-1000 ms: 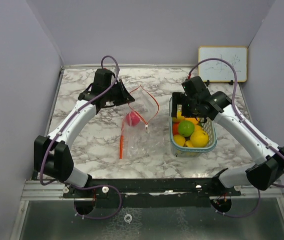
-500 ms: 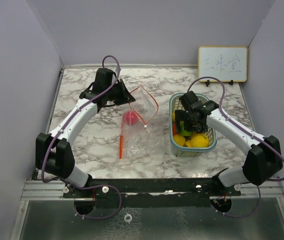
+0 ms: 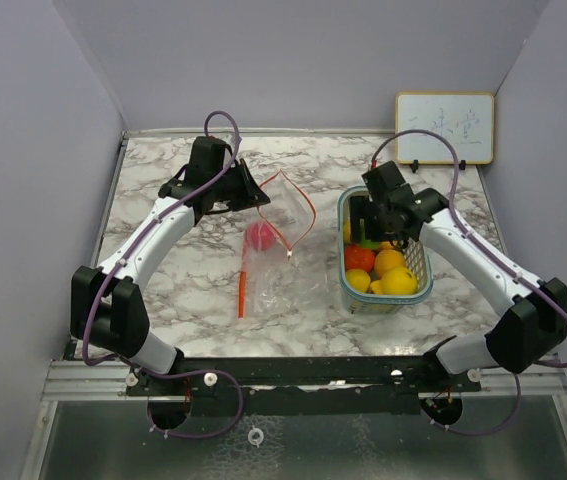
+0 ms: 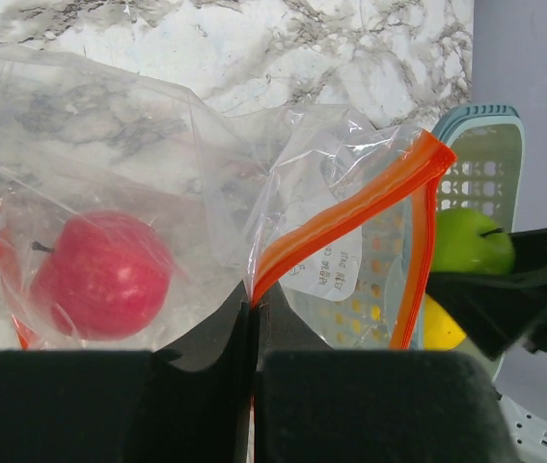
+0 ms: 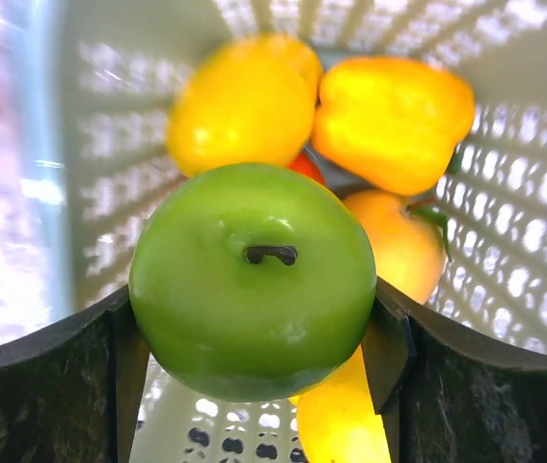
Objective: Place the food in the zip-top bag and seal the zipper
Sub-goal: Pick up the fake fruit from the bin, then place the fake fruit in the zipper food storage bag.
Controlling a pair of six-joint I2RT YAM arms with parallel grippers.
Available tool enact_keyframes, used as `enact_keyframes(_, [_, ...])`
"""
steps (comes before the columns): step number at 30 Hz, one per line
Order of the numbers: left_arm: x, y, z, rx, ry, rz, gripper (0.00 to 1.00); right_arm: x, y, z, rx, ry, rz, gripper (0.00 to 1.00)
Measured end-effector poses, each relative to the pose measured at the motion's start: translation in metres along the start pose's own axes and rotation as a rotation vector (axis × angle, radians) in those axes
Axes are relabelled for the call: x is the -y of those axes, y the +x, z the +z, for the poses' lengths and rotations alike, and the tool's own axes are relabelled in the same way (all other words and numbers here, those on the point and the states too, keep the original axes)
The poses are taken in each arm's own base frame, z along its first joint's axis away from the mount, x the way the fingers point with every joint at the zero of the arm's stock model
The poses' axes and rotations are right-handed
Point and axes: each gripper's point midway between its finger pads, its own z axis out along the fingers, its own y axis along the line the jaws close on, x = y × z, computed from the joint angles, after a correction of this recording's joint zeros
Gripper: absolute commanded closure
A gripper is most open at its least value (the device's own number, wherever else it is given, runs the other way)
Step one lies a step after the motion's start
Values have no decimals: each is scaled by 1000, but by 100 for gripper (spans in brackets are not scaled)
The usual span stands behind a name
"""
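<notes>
A clear zip-top bag [image 3: 281, 250] with an orange zipper [image 4: 350, 207] lies mid-table, its mouth held up. A red-pink apple [image 3: 262, 236] sits inside it, also in the left wrist view [image 4: 99, 275]. My left gripper [image 4: 254, 313] is shut on the bag's zipper edge. My right gripper [image 3: 371, 232] is shut on a green apple [image 5: 254, 280] and holds it just above the pale green basket [image 3: 422, 272]. Yellow and orange fruits [image 3: 391, 272] and a yellow pepper [image 5: 394, 121] lie in the basket.
A small whiteboard [image 3: 444, 127] stands at the back right against the wall. The grey walls close in the marble table [image 3: 163, 270] on three sides.
My right gripper dipped into the basket, closed on the green apple and has lifted it a little toward the back. The left arm and bag have not moved.
</notes>
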Motion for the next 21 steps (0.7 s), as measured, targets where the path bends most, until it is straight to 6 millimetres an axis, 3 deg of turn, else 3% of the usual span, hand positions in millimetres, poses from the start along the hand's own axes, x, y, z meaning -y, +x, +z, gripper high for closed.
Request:
enact_keyframes(5, [0, 0, 0, -1, -1, -1, 100, -23, -64, -56, 195, -133, -16, 45])
enact_keyframes(7, [0, 0, 0, -2, -1, -1, 100, -41, -93, -93, 298, -248, -27, 46])
enact_keyframes(9, [0, 0, 0, -2, -2, -1, 100, -62, -114, -125, 382, -382, -43, 46])
enact_keyframes(12, [0, 1, 0, -3, -2, -2, 100, -98, -129, -152, 452, -596, -77, 46])
enact_keyframes(16, [-1, 1, 0, -3, -3, -3, 100, -145, -119, -144, 411, -819, -105, 46])
enact_keyframes(21, [0, 1, 0, -3, -3, -9, 100, -186, -93, -95, 237, -938, -113, 39])
